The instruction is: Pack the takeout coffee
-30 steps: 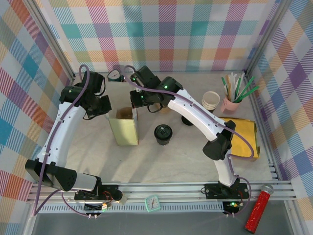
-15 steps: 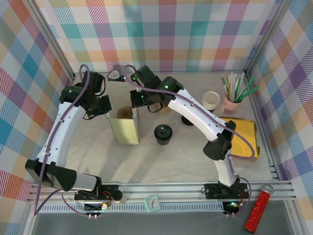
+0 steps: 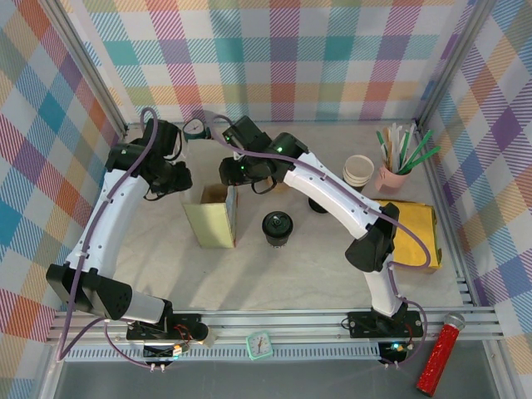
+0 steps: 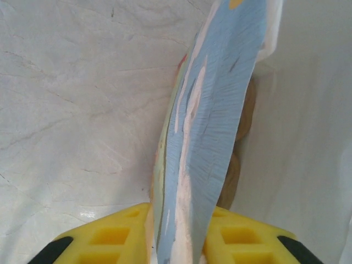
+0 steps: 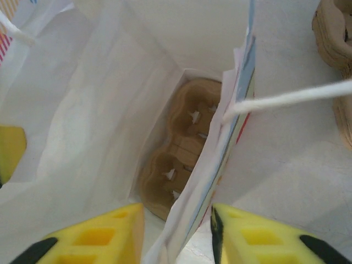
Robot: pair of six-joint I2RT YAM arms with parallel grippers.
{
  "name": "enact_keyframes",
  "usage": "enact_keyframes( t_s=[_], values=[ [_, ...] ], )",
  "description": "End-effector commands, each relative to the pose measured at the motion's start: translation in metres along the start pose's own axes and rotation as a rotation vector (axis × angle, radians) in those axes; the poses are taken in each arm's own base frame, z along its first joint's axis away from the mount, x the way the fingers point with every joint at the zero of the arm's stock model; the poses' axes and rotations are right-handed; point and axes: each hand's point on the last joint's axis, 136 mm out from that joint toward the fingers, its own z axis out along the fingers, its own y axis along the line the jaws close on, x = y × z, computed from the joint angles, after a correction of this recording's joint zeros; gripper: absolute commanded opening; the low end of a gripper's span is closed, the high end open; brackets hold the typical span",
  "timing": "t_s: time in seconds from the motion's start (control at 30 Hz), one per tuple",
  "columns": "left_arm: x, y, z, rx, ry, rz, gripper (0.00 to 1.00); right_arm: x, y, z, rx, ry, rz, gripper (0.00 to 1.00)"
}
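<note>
Takeout coffee (image 3: 277,227): upright on the counter (image 3: 291,278), lid on, just beside the paper bag (image 3: 212,220) at its 3 o'clock; not yet packed.
Bag: mouth open, cup carrier (image 5: 181,148) on its floor.
Left fingers (image 4: 113,235): flank the 10 o'clock rim; cannot tell whether they are pinching it.
Right fingers (image 5: 96,236): spread, straddling the 2 o'clock rim.
Left to do: likely everything, as the coffee has to go into the carrier.
</note>
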Motion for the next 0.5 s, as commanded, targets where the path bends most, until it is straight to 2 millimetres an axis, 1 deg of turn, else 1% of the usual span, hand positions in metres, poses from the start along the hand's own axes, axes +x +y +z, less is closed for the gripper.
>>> enact_keyframes(
  t_s=[0.0, 0.03, 0.07, 0.1, 0.13, 0.17, 0.23, 0.27, 0.3, 0.33, 0.37, 0.47],
  values=[
    [-0.002, 0.004, -0.013, 0.005, -0.017, 0.000, 0.29, -0.012, 0.006, -0.025, -0.040, -0.053, -0.002, 0.43],
    [-0.002, 0.005, -0.017, 0.002, -0.020, 0.000, 0.32, -0.013, 0.007, -0.027, -0.046, -0.059, -0.008, 0.47],
    [-0.002, 0.006, -0.021, 0.001, -0.027, 0.001, 0.38, -0.014, 0.008, -0.030, -0.051, -0.065, -0.014, 0.52],
    [-0.002, 0.008, -0.026, 0.000, -0.033, 0.002, 0.49, -0.015, 0.008, -0.033, -0.053, -0.073, -0.019, 0.56],
    [-0.001, 0.008, -0.031, 0.004, -0.038, 0.003, 0.59, -0.016, 0.010, -0.036, -0.059, -0.079, -0.027, 0.56],
    [-0.002, 0.008, -0.038, 0.010, -0.046, 0.004, 0.64, -0.017, 0.012, -0.039, -0.070, -0.083, -0.039, 0.58],
    [-0.003, 0.007, -0.051, 0.027, -0.061, 0.009, 0.74, -0.018, 0.015, -0.044, -0.090, -0.089, -0.056, 0.68],
    [-0.004, 0.006, -0.059, 0.036, -0.072, 0.011, 0.77, -0.018, 0.016, -0.047, -0.095, -0.092, -0.062, 0.72],
    [-0.005, 0.005, -0.065, 0.044, -0.084, 0.013, 0.78, -0.018, 0.017, -0.050, -0.100, -0.094, -0.065, 0.81],
    [-0.006, 0.003, -0.074, 0.058, -0.100, 0.015, 0.78, -0.018, 0.017, -0.052, -0.104, -0.096, -0.068, 0.93],
    [-0.008, 0.000, -0.082, 0.076, -0.116, 0.019, 0.78, -0.018, 0.017, -0.055, -0.109, -0.099, -0.075, 0.99],
    [-0.010, -0.018, -0.103, 0.161, -0.157, 0.046, 0.76, -0.016, 0.014, -0.062, -0.100, -0.110, -0.079, 0.99]
  ],
)
